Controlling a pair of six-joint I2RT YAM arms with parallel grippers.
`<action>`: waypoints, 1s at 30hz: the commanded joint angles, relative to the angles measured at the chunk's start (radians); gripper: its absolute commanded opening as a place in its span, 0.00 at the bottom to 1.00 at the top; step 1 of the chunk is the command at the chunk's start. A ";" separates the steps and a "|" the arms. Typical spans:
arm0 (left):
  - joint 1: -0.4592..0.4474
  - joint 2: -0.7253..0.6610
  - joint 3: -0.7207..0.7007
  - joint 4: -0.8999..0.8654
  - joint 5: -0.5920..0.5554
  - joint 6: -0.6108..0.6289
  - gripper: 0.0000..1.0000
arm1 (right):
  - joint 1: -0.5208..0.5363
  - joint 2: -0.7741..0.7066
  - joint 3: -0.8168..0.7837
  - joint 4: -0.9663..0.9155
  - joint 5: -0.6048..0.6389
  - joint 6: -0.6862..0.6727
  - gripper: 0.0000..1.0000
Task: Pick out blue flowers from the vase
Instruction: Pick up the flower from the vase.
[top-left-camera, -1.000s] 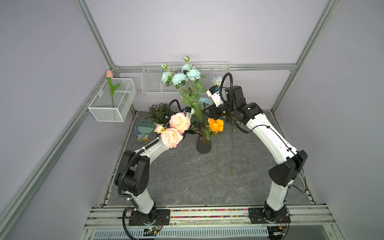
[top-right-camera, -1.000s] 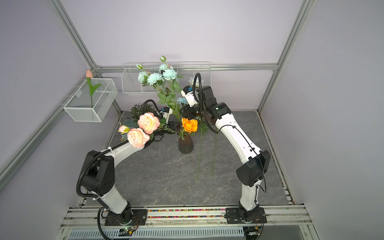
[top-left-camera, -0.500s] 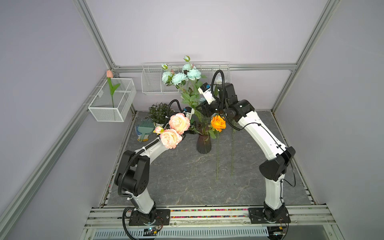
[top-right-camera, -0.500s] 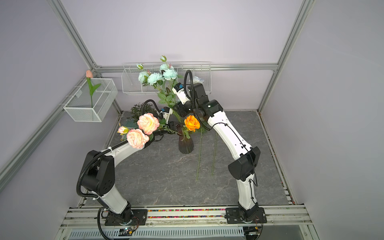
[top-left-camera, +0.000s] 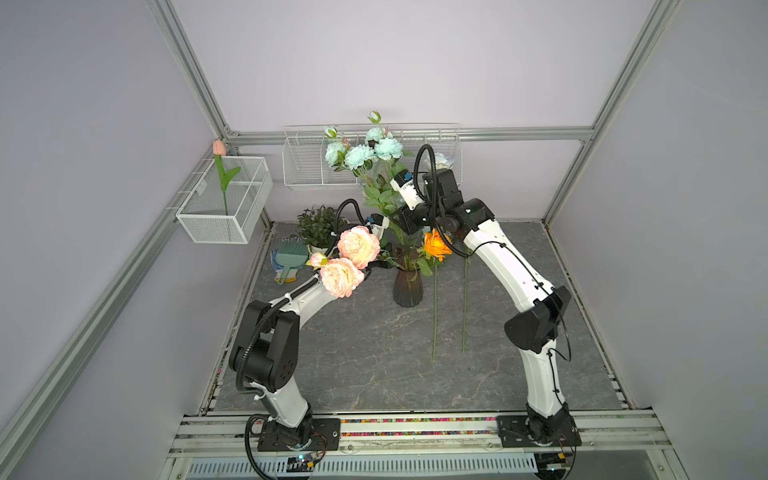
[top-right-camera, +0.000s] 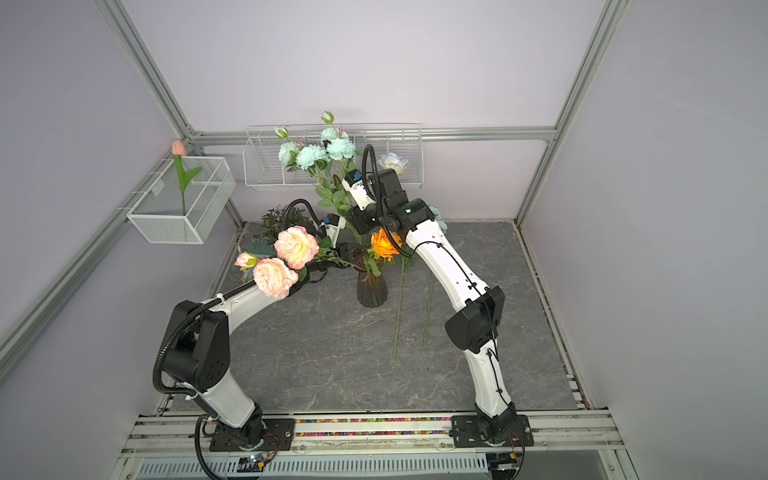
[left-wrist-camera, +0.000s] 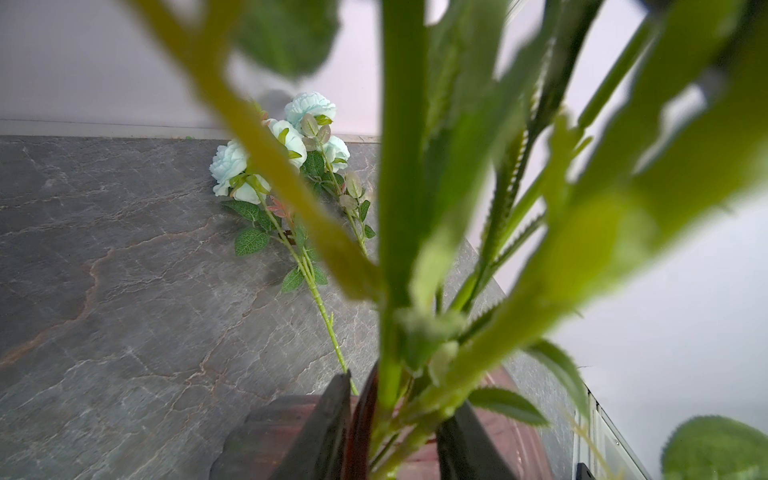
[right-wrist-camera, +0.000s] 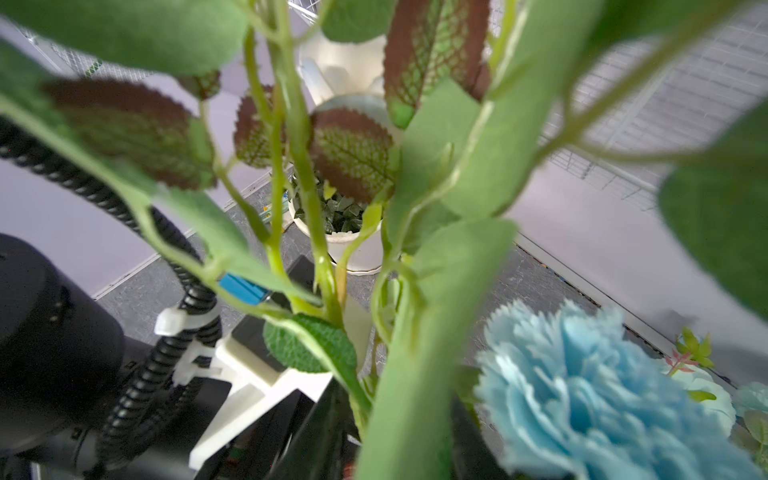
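Vase (top-left-camera: 408, 286), dark ribbed glass, stands upright on the grey bench (top-left-camera: 353, 353), a little toward 12 o'clock from the middle. Blue flowers (top-left-camera: 359, 156) rise from it, blooms high above the rim toward 12 o'clock, in front of the wire basket (top-left-camera: 307, 166) on the back wall. The orange rose (top-left-camera: 434, 246) leans toward 2 o'clock and the pink-peach peonies (top-left-camera: 353, 257) hang toward 9 o'clock over the left arm. The left claw (left-wrist-camera: 402, 392), at the 9 o'clock side, is clamped on the vase's neck: the left wrist view shows a dark finger (left-wrist-camera: 328, 428) on each side of the red-brown glass, stems rising between. The right claw (right-wrist-camera: 397, 399) sits above the rim on the 2 o'clock side, a finger either side of a blurred green stem; whether it is pressing that stem I cannot tell. Two loose stems (top-left-camera: 435, 307) lie flat on the bench at 3 o'clock of the vase, running from 6 toward 12, with pale blue blooms (left-wrist-camera: 266, 158) at their far end.
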 joint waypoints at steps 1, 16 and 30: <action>0.000 -0.012 0.015 -0.009 0.024 0.023 0.37 | -0.003 0.006 0.018 -0.011 0.016 -0.011 0.28; -0.002 -0.012 0.005 -0.007 0.018 0.023 0.37 | -0.003 -0.057 0.015 0.001 0.009 -0.002 0.07; -0.001 -0.022 -0.008 -0.003 0.017 0.023 0.37 | -0.005 -0.162 -0.022 0.043 0.018 -0.004 0.07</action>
